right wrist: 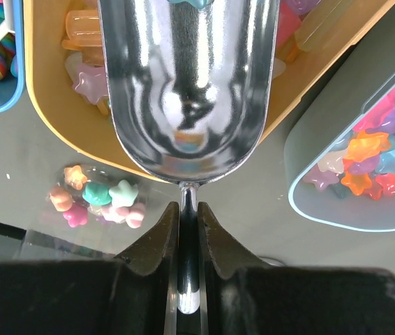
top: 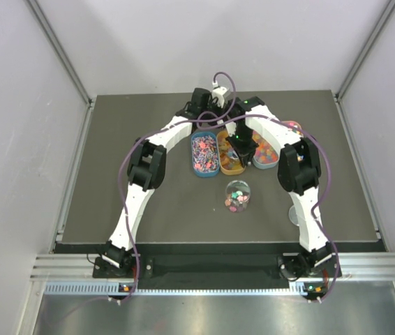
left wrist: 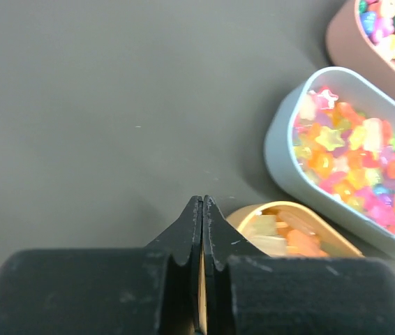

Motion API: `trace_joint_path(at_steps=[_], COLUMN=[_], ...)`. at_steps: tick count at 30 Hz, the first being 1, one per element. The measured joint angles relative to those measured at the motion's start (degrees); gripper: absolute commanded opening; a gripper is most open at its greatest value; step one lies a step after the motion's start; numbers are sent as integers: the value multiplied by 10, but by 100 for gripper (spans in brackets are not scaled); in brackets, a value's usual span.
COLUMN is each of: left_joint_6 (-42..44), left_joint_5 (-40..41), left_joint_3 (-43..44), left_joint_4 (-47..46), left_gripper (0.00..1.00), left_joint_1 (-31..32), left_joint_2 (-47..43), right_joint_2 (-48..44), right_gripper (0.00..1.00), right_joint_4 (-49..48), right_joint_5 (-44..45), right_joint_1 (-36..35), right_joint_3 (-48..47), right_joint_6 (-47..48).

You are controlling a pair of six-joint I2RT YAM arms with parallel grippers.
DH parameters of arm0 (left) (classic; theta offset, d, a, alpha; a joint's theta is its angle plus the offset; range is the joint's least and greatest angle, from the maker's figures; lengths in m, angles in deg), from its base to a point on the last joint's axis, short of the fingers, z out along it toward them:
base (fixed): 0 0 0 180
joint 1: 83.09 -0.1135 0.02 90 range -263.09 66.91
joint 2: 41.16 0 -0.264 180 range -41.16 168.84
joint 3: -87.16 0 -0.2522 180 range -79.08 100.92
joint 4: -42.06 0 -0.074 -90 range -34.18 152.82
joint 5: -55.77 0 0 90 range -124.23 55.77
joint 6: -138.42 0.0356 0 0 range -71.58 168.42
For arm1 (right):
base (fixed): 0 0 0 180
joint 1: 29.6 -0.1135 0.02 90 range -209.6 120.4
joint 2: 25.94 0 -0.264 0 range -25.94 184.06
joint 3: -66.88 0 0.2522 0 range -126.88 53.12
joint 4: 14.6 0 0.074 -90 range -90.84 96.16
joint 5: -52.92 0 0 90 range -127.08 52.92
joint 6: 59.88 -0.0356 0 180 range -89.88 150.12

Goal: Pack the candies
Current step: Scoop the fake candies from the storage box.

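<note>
The left claw (left wrist: 202, 204) is pressed together above the bare counter (left wrist: 114, 105), with trays at its 3 o'clock. Candies (top: 202, 152) fill the blue tray (top: 204, 174), orange tray (top: 231, 172) and pale tray (top: 266, 168), which sit in a row running from 9 to 3 o'clock. The right claw (right wrist: 188, 209) is clamped on the scoop (right wrist: 187, 84) handle over the orange tray. A few candies lie in the jar (top: 248, 192) at that tray's 6 o'clock.

arms (top: 133, 209): white links, black joints, purple cables (top: 121, 185); matte black tapered jaws.
</note>
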Motion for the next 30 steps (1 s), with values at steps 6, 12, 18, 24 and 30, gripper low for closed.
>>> trace_joint_path(at_steps=[6,12,18,24,30], left_joint_6=[16,21,22,21,19], left_joint_5=[4,3,1,0,-1], left_joint_3=[-3,-12,-20,-22,-29], left_joint_4=[0,0,0,0,-7], left_gripper=[0,0,0,0,0], left_joint_1=[-4,-3,0,2,3], left_joint_2=[0,0,0,0,0], right_joint_2=[0,1,2,19,43], right_gripper=[0,0,0,0,0], right_joint_4=[0,0,1,10,11], right_joint_5=[5,5,5,6,7], right_joint_1=[-2,-2,-2,-2,-2], right_joint_3=[0,-1,-3,-41,-78], right_joint_6=[0,1,1,-1,0])
